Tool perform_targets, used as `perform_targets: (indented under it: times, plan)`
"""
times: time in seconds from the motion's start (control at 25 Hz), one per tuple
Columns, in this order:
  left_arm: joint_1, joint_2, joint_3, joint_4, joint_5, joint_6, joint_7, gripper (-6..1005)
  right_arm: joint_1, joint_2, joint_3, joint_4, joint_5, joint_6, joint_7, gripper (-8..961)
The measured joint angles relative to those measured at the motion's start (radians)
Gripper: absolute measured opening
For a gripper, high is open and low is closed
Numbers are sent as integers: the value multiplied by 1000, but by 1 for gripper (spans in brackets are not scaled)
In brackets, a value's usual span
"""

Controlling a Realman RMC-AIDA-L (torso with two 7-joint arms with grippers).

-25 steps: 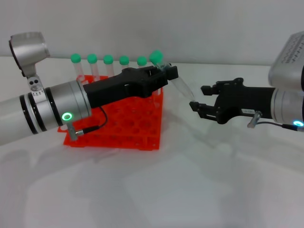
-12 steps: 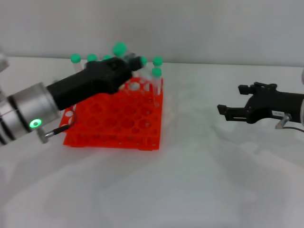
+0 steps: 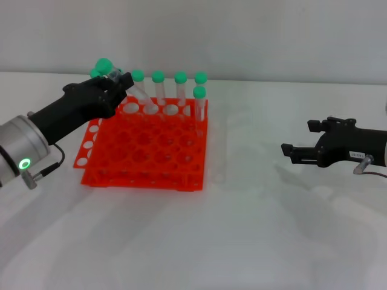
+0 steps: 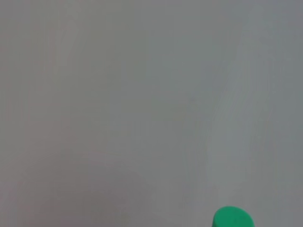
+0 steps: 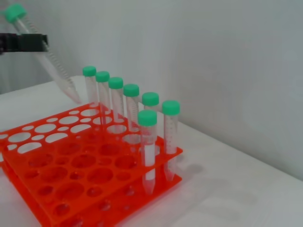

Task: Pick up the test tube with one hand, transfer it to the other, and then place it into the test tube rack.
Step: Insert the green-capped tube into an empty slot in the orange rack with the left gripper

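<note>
Gripping the test tube [image 3: 124,84] just below its green cap, the left gripper [image 3: 113,83] hangs over the far left corner of the test tube rack [image 3: 145,148], its fingers closed on the tube's upper part. The tube leans steeply, cap up and away to the left, tapered tip pointing down toward the holes of the rack's back row; from the right wrist view the tip [image 5: 73,97] sits just above the top tier, not yet inside a hole. The orange rack rests on the white bench [image 3: 242,241]. Other green-capped tubes [image 3: 180,90] stand upright along its back row, and one more [image 3: 199,109] stands a row nearer at the right edge. The right gripper [image 3: 287,152] is well apart from the rack, out over the bench on the right, fingers spread and holding nothing. The left wrist view shows only a green cap [image 4: 232,217] against a pale wall.
</note>
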Motion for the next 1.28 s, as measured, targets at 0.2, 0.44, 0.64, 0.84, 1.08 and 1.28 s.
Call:
perform_targets:
  times: [0.2, 0.44, 0.64, 0.84, 1.08, 1.28]
  plan:
    - [-55, -6, 1, -17, 45, -80, -18, 211, 0, 1, -2, 5, 0, 2, 0, 853]
    - [-115, -9, 6, -57, 64, -140, -37, 213, -9, 3, -4, 8, 0, 6, 0, 852]
    - [-148, -9, 8, -79, 74, -152, -49, 215, -6, 3, -5, 16, 2, 8, 1, 850]
    - [-183, -9, 9, -115, 93, -195, -53, 217, 2, 3, -5, 16, 2, 8, 0, 851]
    - [-230, -13, 10, -161, 118, -214, -53, 220, 13, 2, -5, 19, 1, 7, 2, 852]
    - [-253, -13, 10, -186, 124, -224, -55, 222, 15, 2, -4, 20, -2, 6, 7, 850]
